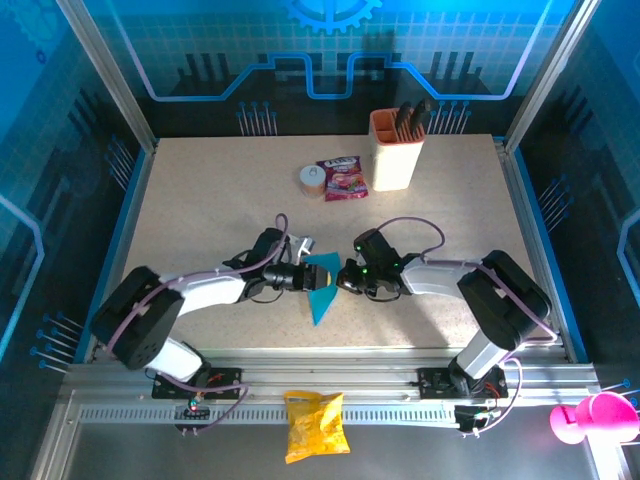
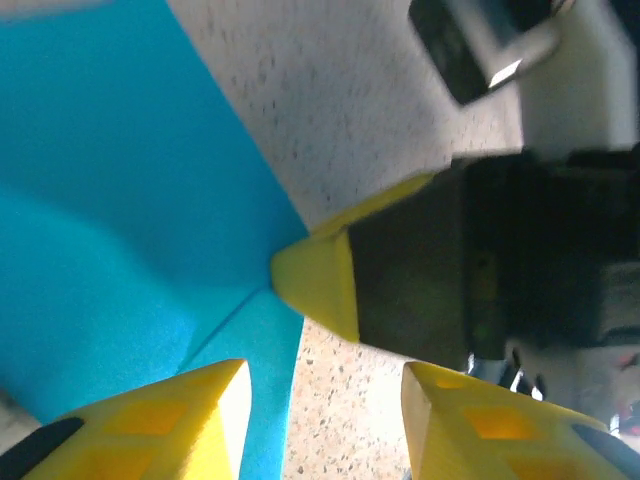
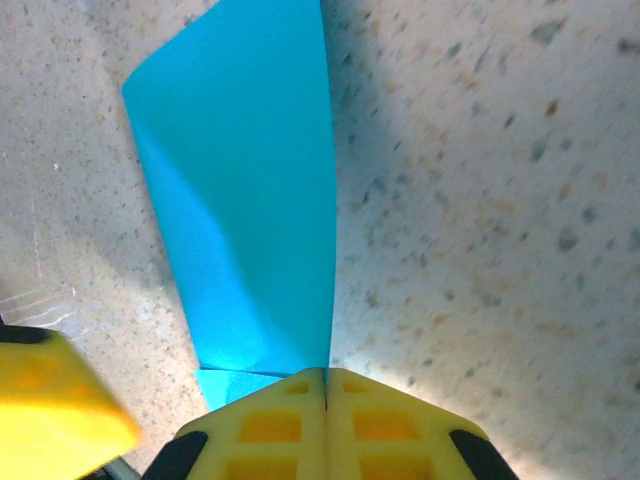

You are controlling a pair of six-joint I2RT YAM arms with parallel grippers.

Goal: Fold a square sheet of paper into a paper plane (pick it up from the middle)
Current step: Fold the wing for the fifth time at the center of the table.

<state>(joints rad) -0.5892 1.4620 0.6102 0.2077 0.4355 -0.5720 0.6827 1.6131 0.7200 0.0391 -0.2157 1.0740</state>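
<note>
Supervisor: Where is the sheet, and who has it?

Operator: I see the thin, matte cyan-blue paper sheet resting on the speckled beige table near its front edge, between my two arms. It doesn't read as a square. It is a long tapering wedge with a small flap at one end. My right gripper has its yellow fingers pressed together with no gap. The paper's narrow corner runs straight into that seam, so I judge it is pinching the sheet there.

Supervisor: And the left?

Operator: My left gripper is unclenched. Its two yellow fingertips stand apart, one over the paper's edge and the other over bare table, and they grip nothing. It meets the right one nose to nose at the fold.

Supervisor: Why that arrangement?

Operator: My guess is that the right pins the corner so the layers cannot slide, which leaves the left free to press or take the next flap. I think the plane is far from done, since I see no centre crease and no dart.

Supervisor: Anything in the way?

Operator: No. The red-purple foil snack packet and the cream tool holder with the orange rim sit side by side at the back. The yellow crisp bag lies off the table, in front of the arm bases.
</note>
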